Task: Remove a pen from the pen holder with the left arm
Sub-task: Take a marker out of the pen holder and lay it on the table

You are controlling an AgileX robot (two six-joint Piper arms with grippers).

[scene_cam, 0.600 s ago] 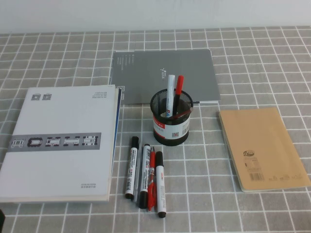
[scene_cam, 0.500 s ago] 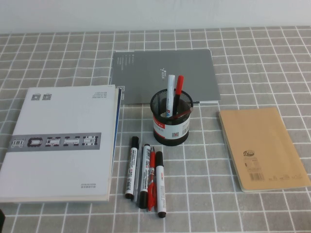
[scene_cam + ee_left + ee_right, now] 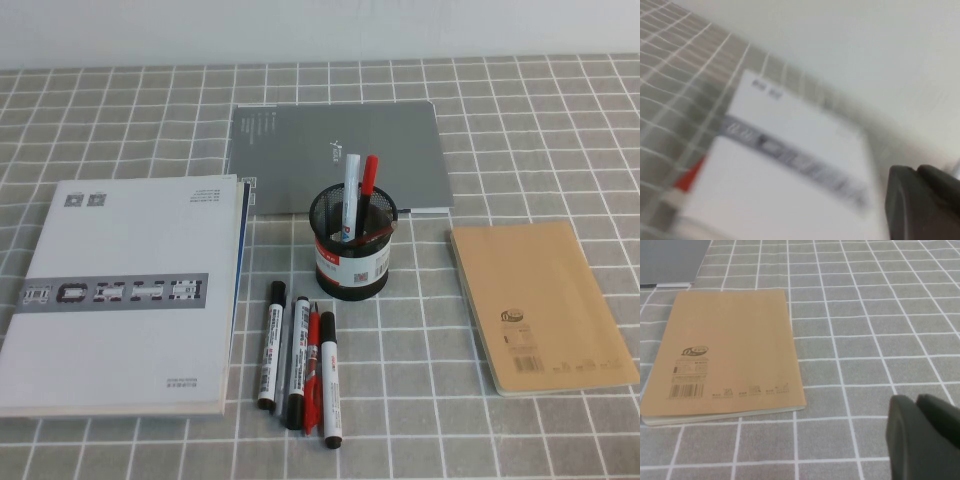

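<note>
A black mesh pen holder (image 3: 352, 245) stands mid-table with a white pen (image 3: 351, 185) and a red-capped pen (image 3: 368, 178) upright in it. Several markers (image 3: 300, 360) lie side by side on the cloth just in front of it. Neither arm shows in the high view. In the left wrist view my left gripper (image 3: 916, 172) is shut and empty, hanging over the white book (image 3: 790, 170), away from the holder. In the right wrist view my right gripper (image 3: 916, 401) is shut and empty over the cloth beside the tan notebook (image 3: 730, 350).
A large white book (image 3: 125, 295) lies left of the holder. Behind the holder lies a grey book (image 3: 335, 155), and a tan notebook (image 3: 540, 300) lies to its right. A grey checked cloth covers the table.
A small dark part at the bottom left corner of the high view has gone out of view. Nothing on the table has moved.
</note>
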